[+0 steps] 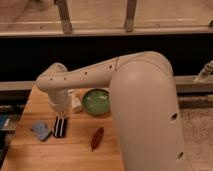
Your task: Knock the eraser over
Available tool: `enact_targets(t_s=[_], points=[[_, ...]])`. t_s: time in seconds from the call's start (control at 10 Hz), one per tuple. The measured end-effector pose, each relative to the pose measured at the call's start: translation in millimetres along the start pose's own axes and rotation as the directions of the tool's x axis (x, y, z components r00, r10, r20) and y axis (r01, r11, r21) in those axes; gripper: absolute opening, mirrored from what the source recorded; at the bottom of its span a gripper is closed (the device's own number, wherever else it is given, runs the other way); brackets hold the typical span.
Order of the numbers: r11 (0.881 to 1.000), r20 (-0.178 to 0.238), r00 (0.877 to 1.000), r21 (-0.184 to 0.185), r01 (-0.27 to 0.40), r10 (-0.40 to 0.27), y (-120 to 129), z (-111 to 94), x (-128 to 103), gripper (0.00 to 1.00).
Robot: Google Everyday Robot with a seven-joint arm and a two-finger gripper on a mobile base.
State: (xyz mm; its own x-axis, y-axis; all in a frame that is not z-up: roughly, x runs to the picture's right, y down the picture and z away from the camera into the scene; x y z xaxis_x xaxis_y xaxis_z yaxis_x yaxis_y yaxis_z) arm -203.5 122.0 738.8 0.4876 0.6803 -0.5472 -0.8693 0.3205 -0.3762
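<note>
A small black part with thin white stripes shows against the wooden table [75,155] near its left side. My gripper [60,113] hangs from the white wrist. I cannot tell whether it touches the black striped part, or whether that part belongs to it. My big white arm fills the right half of the view.
A soft blue-grey pad [41,130] lies just left of my gripper. A slim red-brown pen-like object [97,138] lies to its right. A green bowl [96,101] and a small white cup [76,103] stand behind. The table's left edge is close.
</note>
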Motion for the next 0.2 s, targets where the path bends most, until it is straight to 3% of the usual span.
enact_targets(t_s=[0.2], points=[[0.995, 0.093, 0.991, 0.001, -0.097, 0.096, -44.6, -10.6, -19.2, 0.00]])
